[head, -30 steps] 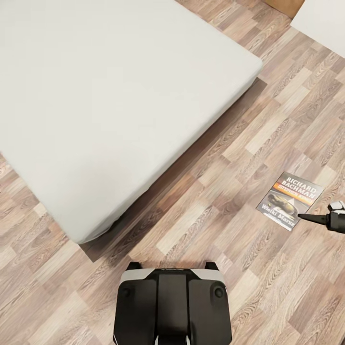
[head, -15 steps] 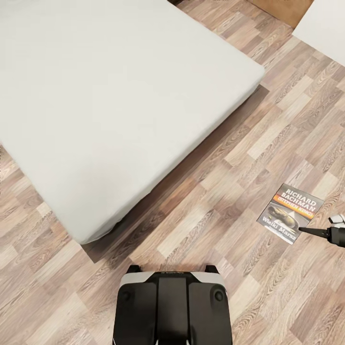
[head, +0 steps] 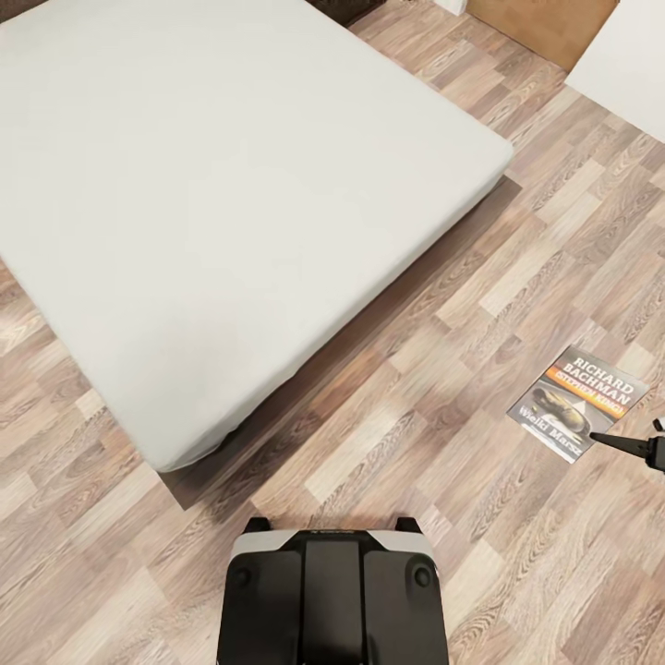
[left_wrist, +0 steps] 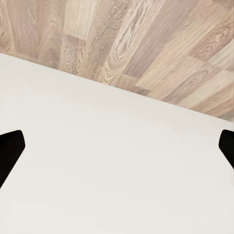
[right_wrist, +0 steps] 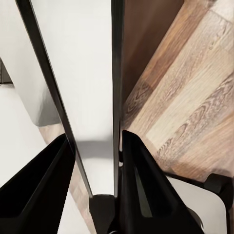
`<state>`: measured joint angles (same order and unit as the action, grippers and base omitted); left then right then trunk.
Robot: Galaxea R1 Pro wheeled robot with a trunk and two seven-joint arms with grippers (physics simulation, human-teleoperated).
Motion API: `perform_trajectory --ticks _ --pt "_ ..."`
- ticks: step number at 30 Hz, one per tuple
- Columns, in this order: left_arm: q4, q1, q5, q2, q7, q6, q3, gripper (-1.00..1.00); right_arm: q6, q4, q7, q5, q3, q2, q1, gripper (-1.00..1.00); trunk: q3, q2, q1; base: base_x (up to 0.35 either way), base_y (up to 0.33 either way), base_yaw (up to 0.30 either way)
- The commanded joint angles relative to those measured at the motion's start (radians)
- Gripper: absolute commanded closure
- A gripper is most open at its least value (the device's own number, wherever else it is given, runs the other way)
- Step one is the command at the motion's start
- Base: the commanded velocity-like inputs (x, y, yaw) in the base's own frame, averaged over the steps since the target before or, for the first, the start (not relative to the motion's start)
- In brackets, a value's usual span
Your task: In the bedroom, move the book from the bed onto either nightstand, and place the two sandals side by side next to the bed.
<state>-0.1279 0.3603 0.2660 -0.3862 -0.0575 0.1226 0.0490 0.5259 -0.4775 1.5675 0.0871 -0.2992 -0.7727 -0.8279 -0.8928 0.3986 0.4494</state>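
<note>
The bed (head: pixel 212 203), a low light grey-white mattress, takes up the left and middle of the head view. The book (head: pixel 577 402), a dark cover with an orange band and white "Richard Bachman" lettering, hangs flat above the wooden floor to the bed's right. My right gripper (head: pixel 600 437) is shut on its near corner. In the right wrist view the book (right_wrist: pixel 83 73) runs edge-on between the right gripper's (right_wrist: pixel 95 141) dark fingers. My left gripper (left_wrist: pixel 117 151) is open, its fingers wide apart over the white mattress (left_wrist: pixel 97 107). The sandals are out of view, and only a dark edge of a nightstand shows at the top of the head view.
My dark base (head: pixel 332 591) stands on the wood floor (head: pixel 397 434) just off the bed's near corner. A brown panel (head: pixel 545 23) and a white wall (head: pixel 628 65) close off the far right. Open floor stretches between the bed and the book.
The whole head view has shifted, so the camera moved. The bed now shows more of its far end. The book stays in the right gripper, slightly further right and lower in the picture.
</note>
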Motion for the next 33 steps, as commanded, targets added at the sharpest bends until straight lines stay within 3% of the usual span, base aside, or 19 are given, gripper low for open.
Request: perform_trajectory --ticks 1,21,33 --pt "-0.003 -0.001 0.004 0.002 -0.004 0.005 0.005 -1.0 0.01 0.0 0.003 0.0 -0.002 0.0 0.0 1.0 0.001 0.001 0.001 0.0 0.0 0.022" --pt "-0.002 -0.002 0.004 0.053 0.005 -0.012 0.005 -1.0 0.011 -0.001 0.003 0.0 -0.012 0.001 0.012 1.0 0.032 0.001 0.001 0.0 0.0 0.005" --pt "-0.001 -0.031 0.006 0.081 0.119 -0.014 0.006 -1.0 0.01 -0.001 0.003 0.0 -0.012 0.005 0.014 1.0 0.05 0.001 0.001 0.0 0.0 0.0"
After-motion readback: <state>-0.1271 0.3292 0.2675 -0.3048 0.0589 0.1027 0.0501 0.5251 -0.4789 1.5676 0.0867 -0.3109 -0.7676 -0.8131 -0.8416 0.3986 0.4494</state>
